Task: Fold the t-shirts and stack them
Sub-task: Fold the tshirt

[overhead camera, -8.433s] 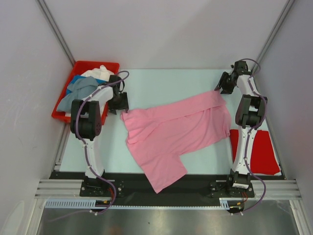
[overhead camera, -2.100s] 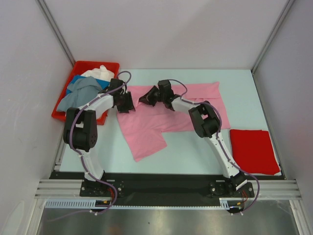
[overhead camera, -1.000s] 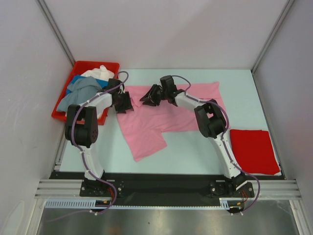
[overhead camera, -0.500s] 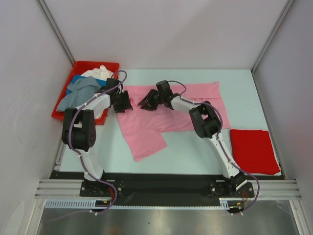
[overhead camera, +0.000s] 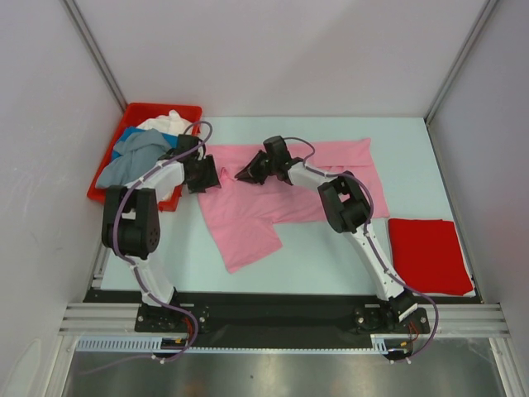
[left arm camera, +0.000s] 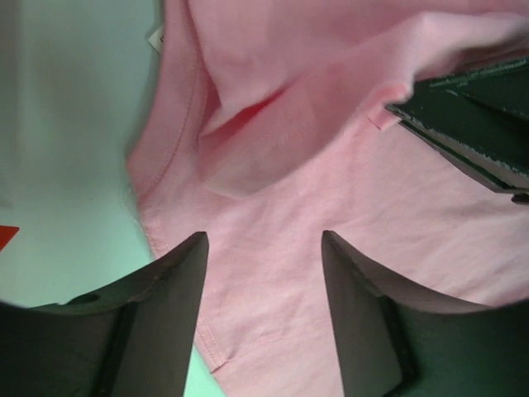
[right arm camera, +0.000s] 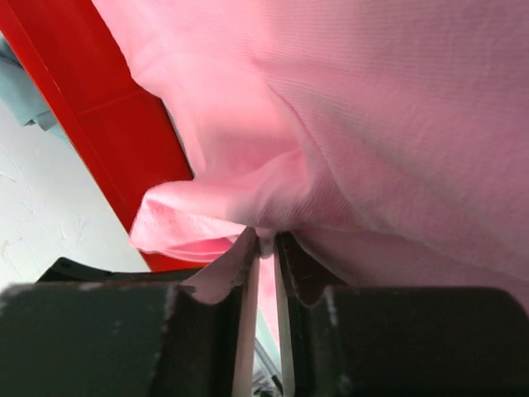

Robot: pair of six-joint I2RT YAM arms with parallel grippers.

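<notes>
The light pink t-shirt (overhead camera: 264,207) lies spread on the counter (overhead camera: 331,248). Its long axis runs left to right across the far half, from near the far-left corner toward the right edge. One flap of it points toward the near edge, left of centre. Its left end faces the red bin (overhead camera: 140,107) at the far-left corner.

The right claw (overhead camera: 246,173) reaches across to the far-left part of the shirt. It is nipped narrow on a raised fold of the pink cloth. In the right wrist view its fingers (right arm camera: 223,281) stand almost together with bunched fabric caught between them. The rest of the shirt spreads up and away to the right there, and the bin's red wall is behind.

The left claw (overhead camera: 205,176) sits at the shirt's left edge, just beside the right claw and between it and the bin. Its fingers (left arm camera: 165,306) are wide apart and hold nothing. Pink cloth lies beneath and beyond them, with a stitched hem and bare counter to their left. In the same view the right claw's dark fingers (left arm camera: 471,124) show at upper right, touching a pinched tuck of cloth.

A red t-shirt (overhead camera: 430,255) lies folded flat at the near-right corner, well apart from both claws. Heaped in the bin are a grey-blue t-shirt (overhead camera: 132,155), a blue one (overhead camera: 132,133) and a white one (overhead camera: 169,122).
</notes>
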